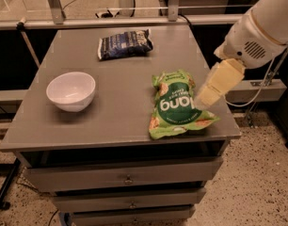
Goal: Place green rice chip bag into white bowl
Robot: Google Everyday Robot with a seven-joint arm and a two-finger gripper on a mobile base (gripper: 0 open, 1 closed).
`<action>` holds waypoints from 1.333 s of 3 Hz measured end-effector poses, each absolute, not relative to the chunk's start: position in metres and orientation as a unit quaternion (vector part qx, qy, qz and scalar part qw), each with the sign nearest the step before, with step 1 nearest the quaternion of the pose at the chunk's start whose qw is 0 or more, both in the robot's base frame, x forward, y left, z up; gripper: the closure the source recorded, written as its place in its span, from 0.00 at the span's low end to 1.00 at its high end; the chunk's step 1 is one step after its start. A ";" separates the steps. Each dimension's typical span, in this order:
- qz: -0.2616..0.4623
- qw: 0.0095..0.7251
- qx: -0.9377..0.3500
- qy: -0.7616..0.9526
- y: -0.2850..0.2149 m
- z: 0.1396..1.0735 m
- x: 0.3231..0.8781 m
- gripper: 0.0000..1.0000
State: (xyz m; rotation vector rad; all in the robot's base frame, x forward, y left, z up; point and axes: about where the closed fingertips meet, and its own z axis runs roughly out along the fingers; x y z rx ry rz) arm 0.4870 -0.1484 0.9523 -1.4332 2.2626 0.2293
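The green rice chip bag [178,106] lies flat on the grey table top [120,76], near its front right corner, with the white letters facing up. The white bowl [71,91] stands upright and empty on the left side of the table, well apart from the bag. My gripper [206,97], cream coloured, comes in from the upper right on a white arm [264,29]. It hangs over the table's right edge with its tip just beside the right side of the bag. It holds nothing that I can see.
A smaller dark blue bag [124,44] lies at the back of the table. Drawers [127,178] sit under the table top. A metal rail [111,21] and posts run behind the table. The floor at the right is speckled.
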 end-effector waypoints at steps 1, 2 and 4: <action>0.089 0.224 -0.502 0.831 -0.147 0.952 0.487 0.00; 0.089 0.221 -0.498 0.834 -0.145 0.949 0.488 0.00; 0.123 0.178 -0.427 0.878 -0.124 0.893 0.509 0.00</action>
